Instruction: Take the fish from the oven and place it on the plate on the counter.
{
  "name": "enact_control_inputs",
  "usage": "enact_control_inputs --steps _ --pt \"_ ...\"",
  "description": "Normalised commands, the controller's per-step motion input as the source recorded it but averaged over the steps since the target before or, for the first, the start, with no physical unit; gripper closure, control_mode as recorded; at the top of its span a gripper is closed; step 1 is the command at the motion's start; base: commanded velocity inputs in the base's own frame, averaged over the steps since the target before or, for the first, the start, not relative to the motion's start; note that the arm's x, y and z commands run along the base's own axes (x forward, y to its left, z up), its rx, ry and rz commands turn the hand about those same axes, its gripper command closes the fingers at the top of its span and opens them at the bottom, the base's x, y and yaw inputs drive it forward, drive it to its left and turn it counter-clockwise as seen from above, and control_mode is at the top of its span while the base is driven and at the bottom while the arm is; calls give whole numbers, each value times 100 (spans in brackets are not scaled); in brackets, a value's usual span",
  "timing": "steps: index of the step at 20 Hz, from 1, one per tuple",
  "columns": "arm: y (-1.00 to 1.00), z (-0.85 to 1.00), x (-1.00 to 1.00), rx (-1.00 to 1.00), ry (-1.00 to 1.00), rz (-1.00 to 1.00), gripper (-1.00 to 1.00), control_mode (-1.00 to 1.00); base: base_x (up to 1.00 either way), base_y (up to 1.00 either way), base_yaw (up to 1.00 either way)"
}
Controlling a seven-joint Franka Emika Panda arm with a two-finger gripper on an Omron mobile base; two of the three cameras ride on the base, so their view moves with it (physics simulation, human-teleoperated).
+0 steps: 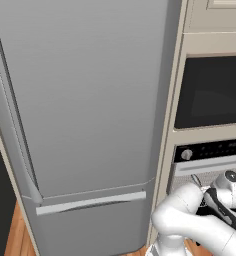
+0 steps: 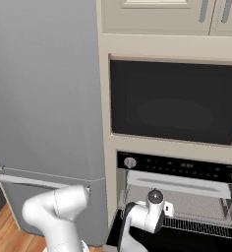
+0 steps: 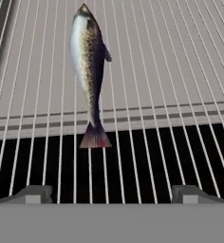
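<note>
Oven (image 2: 177, 170) rack — fish (image 3: 89, 66) mid-wire, hand (image 3: 111, 192) wide, apart.

We see our arm (image 2: 59, 209) bent at the elbow, forearm reaching forward and low, wrist (image 2: 150, 214) turned down; our hand (image 3: 111, 193) is wide open, both fingertips (image 3: 35, 193) well apart, holding nothing

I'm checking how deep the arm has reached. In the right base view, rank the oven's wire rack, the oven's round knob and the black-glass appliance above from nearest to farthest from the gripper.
1. Wire rack: right beside the gripper, inside the oven.
2. Round knob: above it, at the control strip's left end.
3. Black-glass appliance: higher still, above the oven.
</note>
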Motion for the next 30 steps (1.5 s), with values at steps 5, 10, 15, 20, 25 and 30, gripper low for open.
enact_control_inputs --steps 5,10,15,20,25,30 --pt "-5 -31 28 0 0 0 -100 -100 0 0 0" --pt "0 -46 29 0 0 0 -100 -100 0 0 0" --pt "0 -65 20 0 0 0 -100 -100 0 0 0" --pt "-16 -95 -13 0 4 0 -100 -100 0 0 0" --pt "-27 -92 -65 0 7 0 -100 -100 0 0 0" --pt "-31 -93 -95 0 5 0 -100 -100 0 0 0"
